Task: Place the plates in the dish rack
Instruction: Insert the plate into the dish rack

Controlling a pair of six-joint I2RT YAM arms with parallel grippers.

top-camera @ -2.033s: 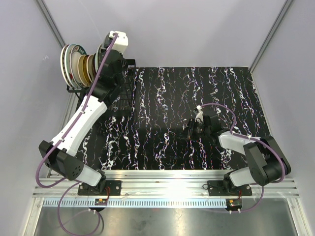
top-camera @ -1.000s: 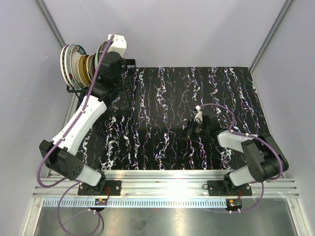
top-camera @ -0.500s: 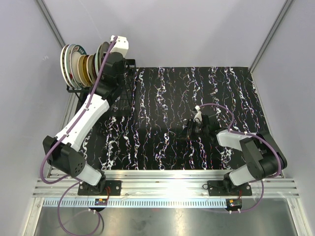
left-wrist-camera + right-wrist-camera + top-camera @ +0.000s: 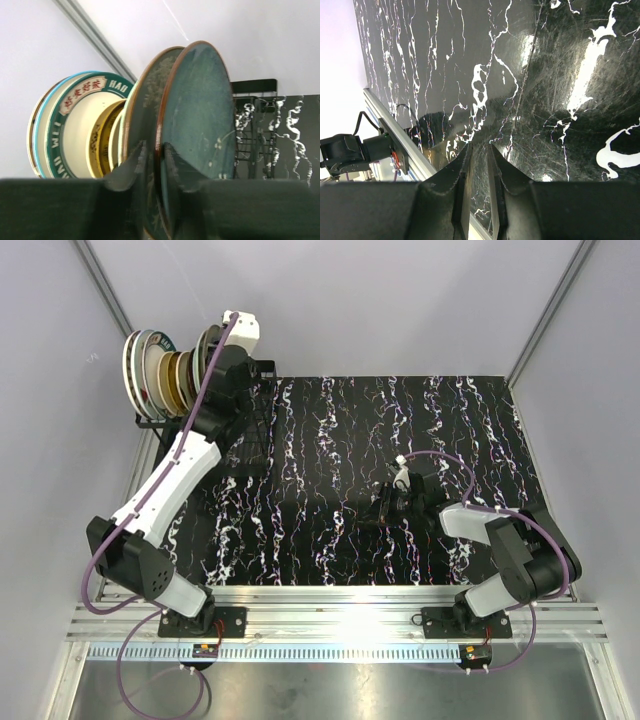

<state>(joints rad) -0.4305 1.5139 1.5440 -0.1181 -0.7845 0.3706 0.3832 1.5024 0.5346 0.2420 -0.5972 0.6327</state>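
Note:
My left gripper [image 4: 155, 147] is opening to let go of the rim of a dark teal plate with a brown edge [image 4: 200, 110], upright at the dish rack [image 4: 258, 425] at the table's far left. In the top view this plate [image 4: 208, 345] is next to several plates standing on edge in the rack [image 4: 150, 370]. The left wrist view shows a brown patterned plate [image 4: 147, 95] close behind it, then a yellow plate [image 4: 102, 140] and a teal-rimmed plate [image 4: 75, 125]. My right gripper [image 4: 383, 505] hovers low over the table, jaws nearly together and empty [image 4: 479, 150].
The rack's free slot wires [image 4: 255, 125] lie to the right of the dark teal plate. A grey wall and metal frame post [image 4: 105, 290] stand just behind the rack. The black marbled table [image 4: 340, 440] ends at an aluminium rail [image 4: 340, 600] at the near edge.
My left arm has shifted slightly down, lowering the dark teal plate. The right arm has barely moved.

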